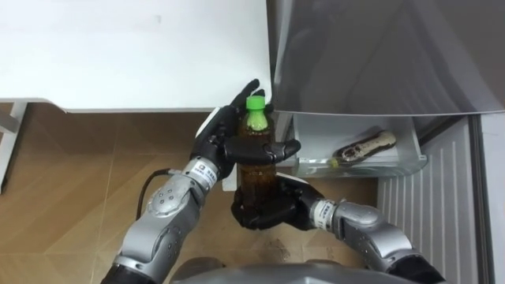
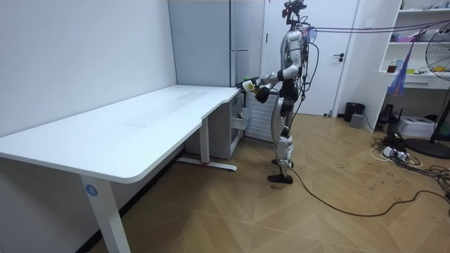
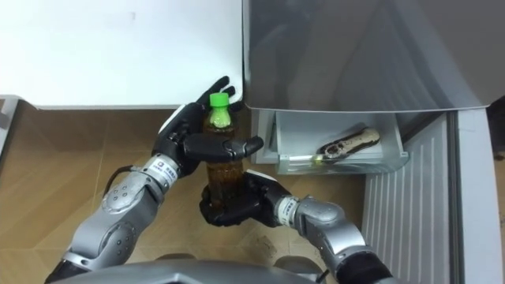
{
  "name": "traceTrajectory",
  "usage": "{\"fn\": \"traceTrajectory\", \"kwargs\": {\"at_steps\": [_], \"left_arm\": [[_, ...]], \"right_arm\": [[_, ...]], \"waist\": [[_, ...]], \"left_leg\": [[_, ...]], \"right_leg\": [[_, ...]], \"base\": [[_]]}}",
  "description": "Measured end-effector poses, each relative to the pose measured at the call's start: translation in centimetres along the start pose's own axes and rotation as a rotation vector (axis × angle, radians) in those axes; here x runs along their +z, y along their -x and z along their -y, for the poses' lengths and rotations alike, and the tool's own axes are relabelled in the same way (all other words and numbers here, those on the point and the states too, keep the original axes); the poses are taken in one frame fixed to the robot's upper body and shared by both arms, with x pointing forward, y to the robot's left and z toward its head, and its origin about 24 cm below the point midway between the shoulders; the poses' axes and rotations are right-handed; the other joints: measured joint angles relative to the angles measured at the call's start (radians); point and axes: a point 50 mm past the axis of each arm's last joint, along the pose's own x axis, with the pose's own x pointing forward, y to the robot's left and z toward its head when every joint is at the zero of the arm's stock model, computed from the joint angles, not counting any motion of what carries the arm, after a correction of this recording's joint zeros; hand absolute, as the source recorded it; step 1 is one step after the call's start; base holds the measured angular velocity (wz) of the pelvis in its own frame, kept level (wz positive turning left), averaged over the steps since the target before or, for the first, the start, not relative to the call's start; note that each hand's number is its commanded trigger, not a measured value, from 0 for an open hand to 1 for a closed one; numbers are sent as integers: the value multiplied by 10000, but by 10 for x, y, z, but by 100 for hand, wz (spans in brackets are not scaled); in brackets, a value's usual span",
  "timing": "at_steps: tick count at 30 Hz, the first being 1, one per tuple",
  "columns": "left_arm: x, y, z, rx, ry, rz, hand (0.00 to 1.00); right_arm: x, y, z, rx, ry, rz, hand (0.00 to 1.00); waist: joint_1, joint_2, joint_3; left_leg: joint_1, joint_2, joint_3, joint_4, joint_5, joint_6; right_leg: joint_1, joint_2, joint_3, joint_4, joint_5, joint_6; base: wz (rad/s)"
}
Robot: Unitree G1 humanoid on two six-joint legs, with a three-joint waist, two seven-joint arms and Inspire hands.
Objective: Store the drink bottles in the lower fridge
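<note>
Left hand (image 1: 217,140) is open around the green-capped brown plastic bottle (image 1: 256,175) high, right hand (image 1: 282,211) grips its base: upright, steadied for the open white fridge drawer (image 1: 412,151) at right.

Head eyes looking steeply down, close, room camera far off, sharing desk (image 2: 140,123), fridge (image 2: 204,42)

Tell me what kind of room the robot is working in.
Probably an office or workroom, not a kitchen: a long white desk, a tall grey fridge at its far end, and open shelves beside a white door.
</note>
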Motion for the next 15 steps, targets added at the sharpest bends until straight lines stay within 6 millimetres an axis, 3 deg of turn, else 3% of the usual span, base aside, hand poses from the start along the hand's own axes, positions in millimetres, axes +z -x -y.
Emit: {"fn": "traceTrajectory", "kwargs": {"at_steps": [15], "left_arm": [[2, 0, -1, 28, -3, 118, 0]], "right_arm": [[-1, 3, 4, -115, 82, -83, 100]], "waist": [[13, 115, -43]], "left_leg": [[-10, 5, 4, 11, 0, 0]], "right_leg": [[16, 6, 64, -6, 1, -1]], "base": [[0]]}}
